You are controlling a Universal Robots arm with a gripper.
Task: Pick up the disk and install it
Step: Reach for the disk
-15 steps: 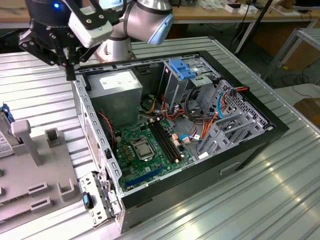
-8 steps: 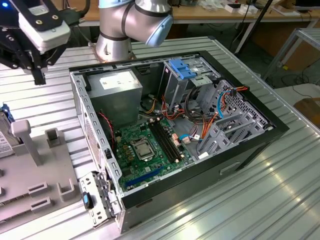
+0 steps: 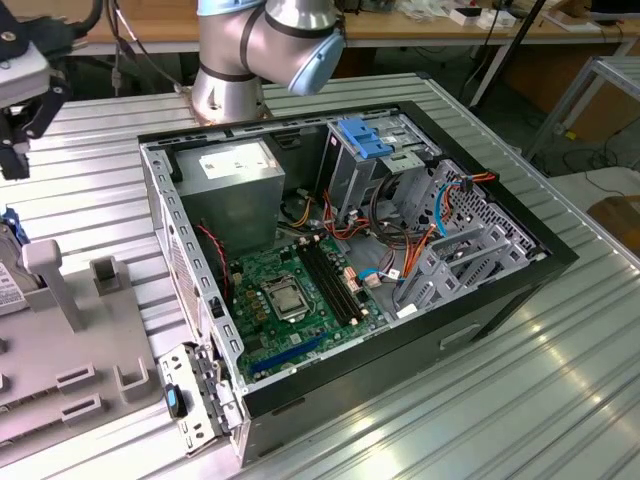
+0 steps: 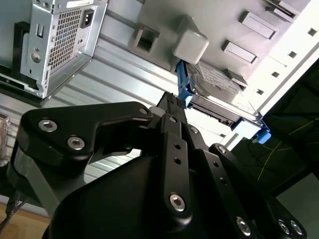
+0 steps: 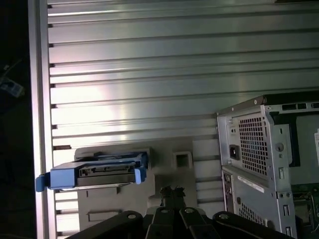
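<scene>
The gripper (image 4: pixel 172 99), closed on nothing, hangs near the disk (image 5: pixel 104 172), which lies ahead and off to one side, its long axis crosswise to the gripper's reach.

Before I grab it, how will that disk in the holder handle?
The disk looks metal-cased, so probably stiff and heavy for its size. Its blue plastic rails look smooth, perhaps slippery. It seems to stand on edge in the grey holder, so a push may tip it.
</scene>
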